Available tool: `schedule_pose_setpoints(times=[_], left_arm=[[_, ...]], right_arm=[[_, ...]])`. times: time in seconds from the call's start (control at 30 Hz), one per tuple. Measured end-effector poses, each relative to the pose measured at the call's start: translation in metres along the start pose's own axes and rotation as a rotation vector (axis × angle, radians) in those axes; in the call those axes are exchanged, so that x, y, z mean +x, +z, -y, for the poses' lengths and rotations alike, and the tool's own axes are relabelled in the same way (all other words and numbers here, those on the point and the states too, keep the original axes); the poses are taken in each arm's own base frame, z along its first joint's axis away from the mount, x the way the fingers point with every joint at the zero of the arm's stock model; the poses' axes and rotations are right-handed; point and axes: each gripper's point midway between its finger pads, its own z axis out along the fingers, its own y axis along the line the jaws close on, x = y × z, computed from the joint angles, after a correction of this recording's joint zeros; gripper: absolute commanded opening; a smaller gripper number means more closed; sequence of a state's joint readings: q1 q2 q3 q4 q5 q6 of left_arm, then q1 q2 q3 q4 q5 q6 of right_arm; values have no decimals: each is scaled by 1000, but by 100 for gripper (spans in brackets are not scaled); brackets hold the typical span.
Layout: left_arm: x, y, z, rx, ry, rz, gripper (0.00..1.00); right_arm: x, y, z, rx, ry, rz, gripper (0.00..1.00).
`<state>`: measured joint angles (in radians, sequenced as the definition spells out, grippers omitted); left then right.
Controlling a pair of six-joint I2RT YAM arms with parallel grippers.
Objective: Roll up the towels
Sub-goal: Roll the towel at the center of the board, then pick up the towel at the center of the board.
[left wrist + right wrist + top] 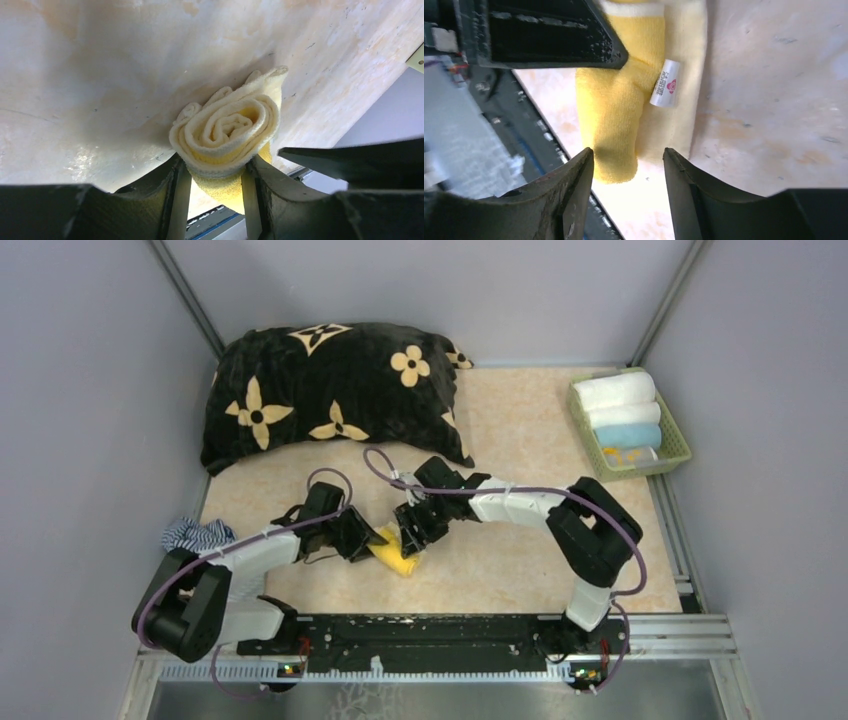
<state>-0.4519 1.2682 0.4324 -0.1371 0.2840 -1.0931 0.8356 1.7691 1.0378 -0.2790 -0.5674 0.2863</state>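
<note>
yellow terry towel [225, 130] is sitting rolled, left gripper [215, 187] pinching its end, right gripper [629, 170] hanging half-open holding nothing; three rolled towels [625, 410] lying in far-right green plastic basket [681, 437].

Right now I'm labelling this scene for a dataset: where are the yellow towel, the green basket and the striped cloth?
yellow towel [227, 129]: left wrist view, the spiral end of the roll.
green basket [584, 430]: top external view, its left wall.
striped cloth [195, 533]: top external view, its bunched middle.

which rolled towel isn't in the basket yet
The yellow towel, out on the table; the white and blue rolls sit in the green basket.
</note>
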Motion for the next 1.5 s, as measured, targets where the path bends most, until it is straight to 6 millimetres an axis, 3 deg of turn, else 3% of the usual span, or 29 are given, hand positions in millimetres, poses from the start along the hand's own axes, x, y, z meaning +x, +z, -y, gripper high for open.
schedule_pose_setpoints(times=[0.23,0.47,0.67,0.9,1.03,1.2,1.5], left_arm=[[-1,2,2,-5,13,-7,45],[-1,3,3,-4,17,-9,47],[-1,3,4,-1,18,-8,51],[-2,3,7,14,23,-3,56],[-3,3,11,25,29,-5,62],[-4,2,13,28,41,-4,69],[-12,-20,18,42,55,78,75]], right_arm=[[-26,-9,-21,332,-304,62,56],[-26,5,-59,460,-529,72,55],[-12,29,-30,589,-566,-2,54],[-12,28,-5,715,-569,12,53],[-9,31,9,762,-571,1,36],[-10,31,12,735,-543,19,19],[-13,28,15,277,-307,41,17]])
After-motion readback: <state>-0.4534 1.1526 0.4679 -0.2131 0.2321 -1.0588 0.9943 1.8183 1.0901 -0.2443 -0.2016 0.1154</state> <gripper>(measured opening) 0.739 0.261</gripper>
